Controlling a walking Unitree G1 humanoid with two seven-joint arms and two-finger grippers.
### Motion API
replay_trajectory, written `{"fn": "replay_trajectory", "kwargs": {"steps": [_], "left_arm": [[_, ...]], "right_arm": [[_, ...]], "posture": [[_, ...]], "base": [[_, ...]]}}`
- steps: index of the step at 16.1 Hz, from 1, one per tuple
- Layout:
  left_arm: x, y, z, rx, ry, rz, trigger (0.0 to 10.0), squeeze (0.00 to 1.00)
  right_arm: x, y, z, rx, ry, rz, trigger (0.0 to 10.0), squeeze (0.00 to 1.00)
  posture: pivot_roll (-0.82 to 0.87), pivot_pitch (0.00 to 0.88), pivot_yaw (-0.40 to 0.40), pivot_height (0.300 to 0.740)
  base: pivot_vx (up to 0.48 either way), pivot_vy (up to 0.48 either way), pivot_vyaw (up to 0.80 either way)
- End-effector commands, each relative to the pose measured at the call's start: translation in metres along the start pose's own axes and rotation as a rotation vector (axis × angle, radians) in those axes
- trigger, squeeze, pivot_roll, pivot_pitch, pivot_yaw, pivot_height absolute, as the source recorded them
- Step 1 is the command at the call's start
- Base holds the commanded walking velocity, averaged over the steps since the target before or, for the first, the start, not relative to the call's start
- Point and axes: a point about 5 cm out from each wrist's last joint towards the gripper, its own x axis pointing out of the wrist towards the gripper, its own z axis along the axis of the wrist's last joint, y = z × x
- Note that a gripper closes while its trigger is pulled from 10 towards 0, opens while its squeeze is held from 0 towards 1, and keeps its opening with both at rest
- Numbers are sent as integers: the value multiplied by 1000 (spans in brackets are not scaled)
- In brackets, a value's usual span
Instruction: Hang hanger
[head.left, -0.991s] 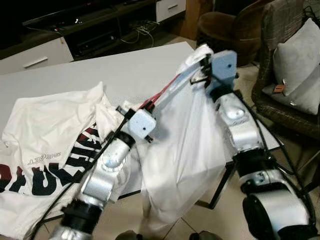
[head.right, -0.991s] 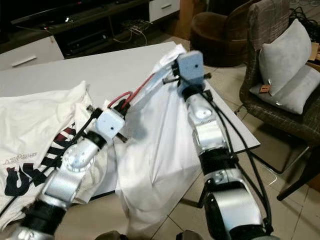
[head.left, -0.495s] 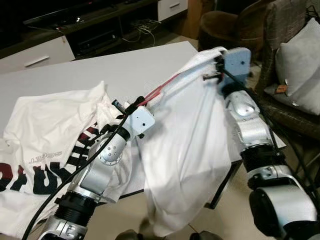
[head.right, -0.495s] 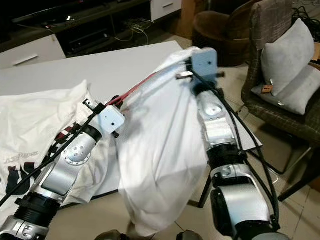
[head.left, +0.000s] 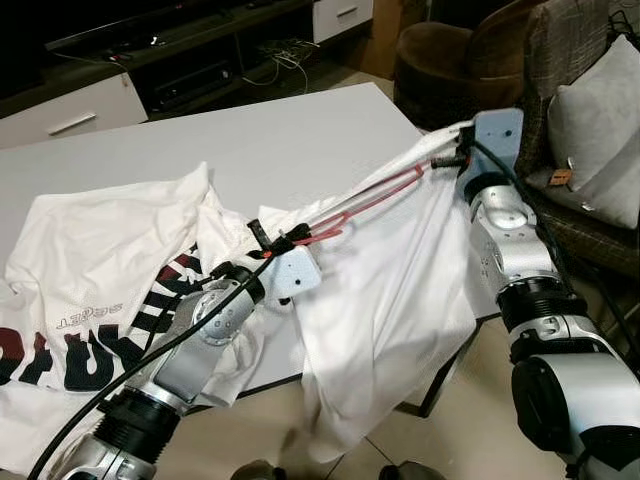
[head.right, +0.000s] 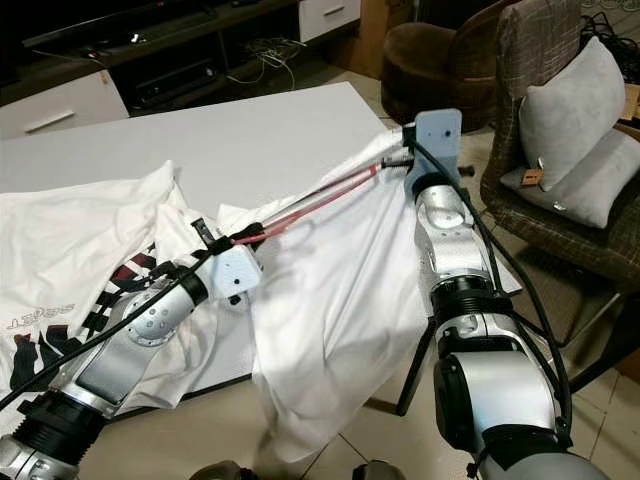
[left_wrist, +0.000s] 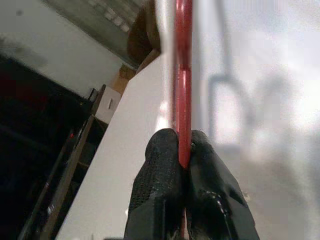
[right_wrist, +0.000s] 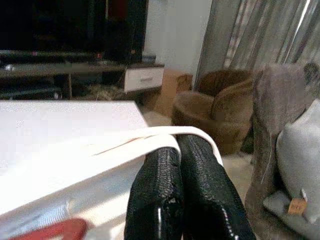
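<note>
Over the table (head.left: 200, 130) edge at 3 o'clock, our right gripper (head.left: 452, 160) (clamped on the white garment (head.left: 390, 300)) has swung outward in 1 second, stretching it along the red hanger (head.left: 355, 205) pinched in our left gripper (head.left: 268, 238), but dressing is far from done.

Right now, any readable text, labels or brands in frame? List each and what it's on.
Large black and red block letters on the white printed shirt lying on the table: upside down, creased and cut off, not readable.
Small grey line of print above them: too small and inverted to read.
Tag on the grey cushion: too small to read.
Nothing else carries text.
</note>
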Motion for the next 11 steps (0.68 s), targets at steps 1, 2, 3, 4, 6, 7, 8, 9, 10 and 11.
{"fn": "replay_trajectory", "kwargs": {"steps": [1,2,3,4,6,7,8,9,10,11], "left_arm": [[-9,12,-19,-93,78,70,10000,0],[-8,25,-15,-168,40,142,10000,0],[-8,36,-13,-226,17,208,10000,0],[-8,45,-13,-277,10,259,10000,0],[-8,53,-15,-332,19,310,10000,0],[-7,58,-18,-383,32,350,10000,0],[-6,59,-18,-413,28,360,10000,0],[-3,58,-15,-439,13,355,10000,0],[0,55,-11,-468,-3,348,10000,0],[3,54,-9,-488,-14,343,10000,0]], "right_arm": [[4,-19,11,32,-18,-67,0,0],[3,-17,3,40,11,-66,0,0],[2,-16,-1,51,26,-64,0,0],[1,-15,-2,62,23,-58,0,0],[1,-12,2,83,-6,-44,0,0],[2,-9,9,96,-47,-26,0,0],[2,-6,13,101,-75,-7,0,0],[1,0,20,113,-125,24,0,0],[-1,9,23,107,-148,66,0,0],[-2,15,25,102,-163,95,0,0]], "posture": [[-10,0,52,736],[-9,0,52,736],[-9,0,52,736],[-9,0,52,736],[-9,0,52,736],[-13,0,56,736],[-13,0,56,736],[-13,0,56,736],[-23,0,59,736],[-23,0,59,736]], "base": [[0,0,0],[0,0,0],[0,0,0],[0,0,0],[0,0,0],[0,0,0],[0,0,0],[0,0,0],[0,0,0],[0,0,0]]}}
